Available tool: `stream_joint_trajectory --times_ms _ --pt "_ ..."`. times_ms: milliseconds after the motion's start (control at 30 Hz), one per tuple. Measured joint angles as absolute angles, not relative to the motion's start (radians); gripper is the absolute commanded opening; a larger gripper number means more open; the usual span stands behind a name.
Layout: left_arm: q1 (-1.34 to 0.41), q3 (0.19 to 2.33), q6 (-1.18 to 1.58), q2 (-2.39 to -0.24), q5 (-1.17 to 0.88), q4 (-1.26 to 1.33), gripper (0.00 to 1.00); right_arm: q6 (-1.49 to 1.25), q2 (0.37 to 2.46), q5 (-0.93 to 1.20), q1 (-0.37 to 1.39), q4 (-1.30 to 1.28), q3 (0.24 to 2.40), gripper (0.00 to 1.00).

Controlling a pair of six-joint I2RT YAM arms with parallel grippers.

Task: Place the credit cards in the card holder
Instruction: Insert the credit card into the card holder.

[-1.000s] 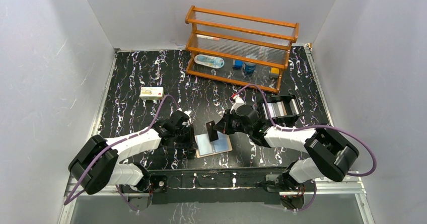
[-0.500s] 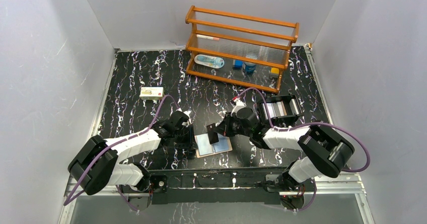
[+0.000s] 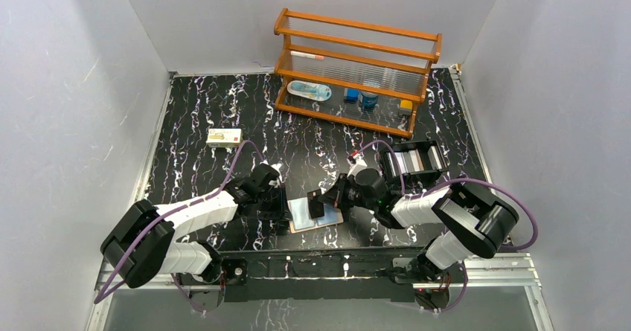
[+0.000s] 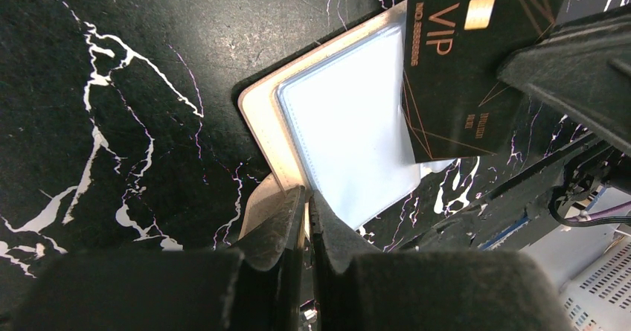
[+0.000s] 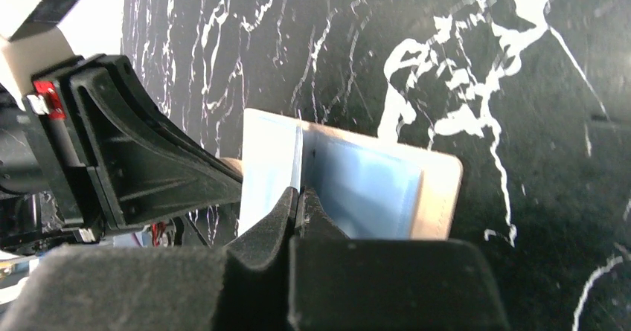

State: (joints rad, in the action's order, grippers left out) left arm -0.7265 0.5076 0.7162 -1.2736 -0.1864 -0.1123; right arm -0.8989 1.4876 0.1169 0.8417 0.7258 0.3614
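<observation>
- The right hand (image 5: 300, 195) is being seen closed, with its two fingers pressed together on one edge of a black card (image 4: 454, 71).
- The black card is being held up on edge. Only a thin line of it is being shown to the right wrist camera, while its face, with gold "VIP" lettering and a gold chip, is being shown to the left wrist camera.
- The card is being held over the open card holder (image 4: 266, 123), on the side away from the left hand (image 4: 306, 197). Whether its lower corner is touching the holder cannot be told.
- The left hand is likewise being seen closed, and the tan rim of the card holder is being pinched between its fingers.
- The card holder is being borne flat and open by the black, white-veined surface (image 4: 111, 85), between the two hands and near the front edge.
- A pale blue see-through sleeve (image 4: 350, 137) is being shown inside the holder's tan cover. Whether a card is lying in that sleeve cannot be told.
- Just beyond the right arm, a black tray (image 3: 414, 160) is being carried by the surface.
- Well apart to the left, a small pale box (image 3: 225, 137) is being carried too.
- At the far edge, a wooden rack (image 3: 356, 63) is being seen, with a few small things on its lower shelf.
</observation>
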Motion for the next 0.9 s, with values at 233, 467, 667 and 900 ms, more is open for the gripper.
stream_joint_trajectory --times_ms 233,467,667,900 --pt "-0.727 0.506 0.719 -1.274 -0.185 -0.111 0.06 -0.948 1.485 0.128 0.842 0.782 0.296 0.0" --pt "-0.727 0.506 0.719 -1.275 -0.184 -0.111 0.06 -0.97 1.501 0.158 0.841 0.809 0.291 0.0" --pt "-0.727 0.506 0.719 -1.275 -0.184 -0.11 0.05 -0.998 1.609 0.221 0.838 0.902 0.307 0.0" --pt "-0.727 0.506 0.719 -1.275 -0.184 -0.11 0.05 -0.999 1.637 0.249 0.841 0.897 0.348 0.14"
